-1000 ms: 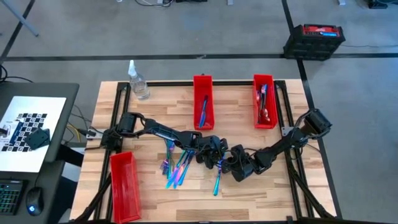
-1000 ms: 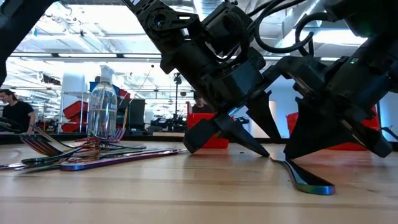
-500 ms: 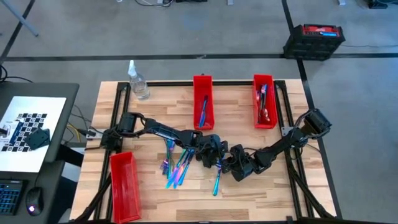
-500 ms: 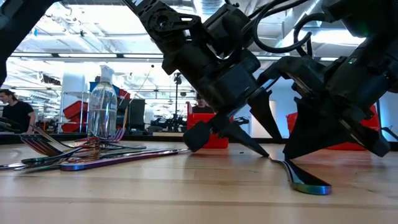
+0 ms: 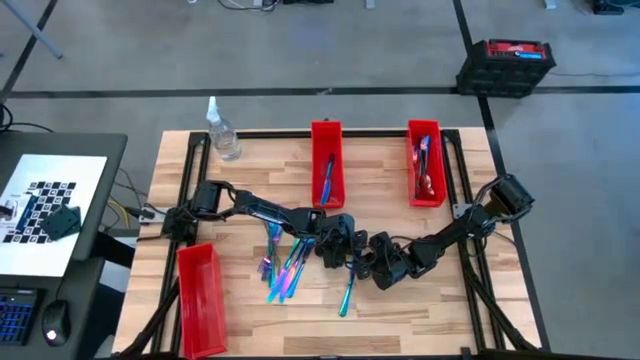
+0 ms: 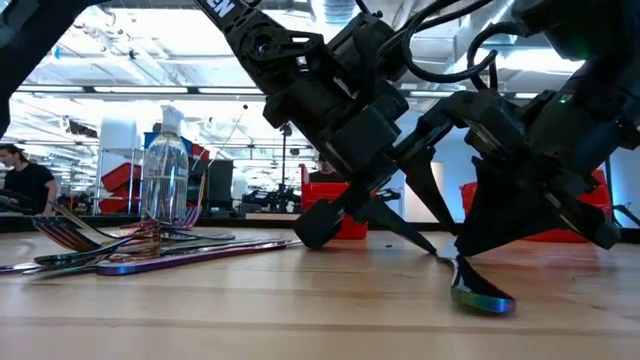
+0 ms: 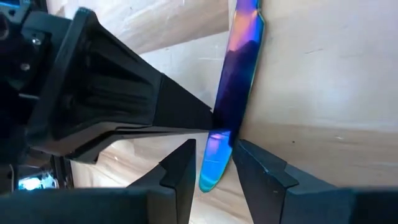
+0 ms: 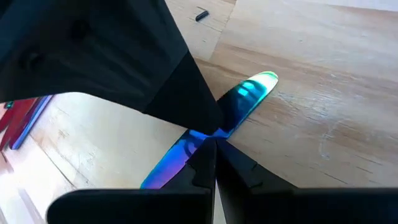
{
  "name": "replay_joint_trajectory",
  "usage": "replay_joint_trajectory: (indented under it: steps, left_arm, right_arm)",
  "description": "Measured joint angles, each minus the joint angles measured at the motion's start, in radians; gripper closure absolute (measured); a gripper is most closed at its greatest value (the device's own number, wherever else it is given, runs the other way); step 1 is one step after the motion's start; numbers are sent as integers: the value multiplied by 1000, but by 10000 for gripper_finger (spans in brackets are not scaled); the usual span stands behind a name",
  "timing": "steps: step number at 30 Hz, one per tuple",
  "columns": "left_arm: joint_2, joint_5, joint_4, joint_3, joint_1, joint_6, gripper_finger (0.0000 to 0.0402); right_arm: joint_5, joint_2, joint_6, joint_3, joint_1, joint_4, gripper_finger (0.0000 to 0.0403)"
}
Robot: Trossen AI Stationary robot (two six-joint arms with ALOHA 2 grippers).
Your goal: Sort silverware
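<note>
One slim iridescent piece of silverware (image 5: 346, 292) lies apart at the table's middle, with both grippers at its far end. Its near end (image 6: 484, 299) rests on the wood and its far end is raised. My left gripper (image 7: 214, 168) is open, its fingers standing on either side of the piece's rounded far end (image 7: 212, 174). My right gripper (image 8: 213, 144) is shut, its tips at the piece a little nearer its middle. A pile of silverware (image 5: 282, 265) lies to the left. My left gripper has one finger (image 7: 252, 165) close against the piece's edge beside its rounded end; I cannot tell whether it touches. My right gripper meets the piece's long edge (image 8: 198, 138) with its shut fingertips, slanting down from the table's right, across the piece. Whether the tips lie on or under it is hidden.
Two red bins (image 5: 336, 140) (image 5: 412, 185) at the far edge hold sorted pieces. A third red bin (image 5: 200, 300) lies at the near left. A clear bottle (image 5: 222, 135) stands at the far left corner. Bare wood lies near the front edge.
The lone piece has turned about: its near end has swung a little toward the table's left while its far end has stayed between the grippers. My right gripper has edged toward the left gripper.
</note>
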Motion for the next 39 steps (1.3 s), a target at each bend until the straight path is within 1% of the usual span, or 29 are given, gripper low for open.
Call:
replay_joint_trajectory:
  steps: [2, 4, 8, 14, 16, 20, 23, 26, 29, 31, 33, 37, 39]
  left_arm:
    - [0, 12, 0, 0, 0, 8, 300]
    - [0, 51, -3, 0, 0, 13, 300]
    - [0, 80, -2, 0, 0, -2, 300]
    - [0, 94, 0, 0, 0, -7, 304]
    - [0, 98, -1, 0, 0, -15, 320]
    - [0, 102, -22, 7, 0, -36, 385]
    - [2, 101, -63, 26, -2, -50, 397]
    - [5, 97, -116, 48, -2, -75, 399]
    - [0, 84, -194, 80, -8, -157, 400]
    - [-12, 102, -250, 99, -16, -264, 401]
    - [-24, 102, -263, 112, -20, -368, 402]
    - [-67, 73, -322, 110, -17, -539, 401]
    - [-92, 60, -337, 109, -15, -652, 401]
  right_arm:
    - [-2, 9, -29, -14, -5, 56, 403]
    - [-2, 22, -50, -14, -11, 101, 403]
    - [-1, 33, -71, -14, -11, 118, 403]
    - [0, 34, -93, -14, -10, 123, 403]
    - [0, 34, -95, -14, -10, 123, 403]
    - [4, 35, -105, -14, -10, 120, 403]
    - [4, 34, -106, -14, -10, 111, 403]
    - [-3, 33, -114, -13, -10, 107, 403]
    - [-2, 18, -106, -13, -4, 90, 403]
    - [1, -2, -113, -11, 5, 61, 403]
    - [-1, -28, -147, -11, 16, 22, 403]
    - [5, -96, -172, -14, 35, -49, 403]
    - [14, -142, -169, -14, 46, -110, 403]
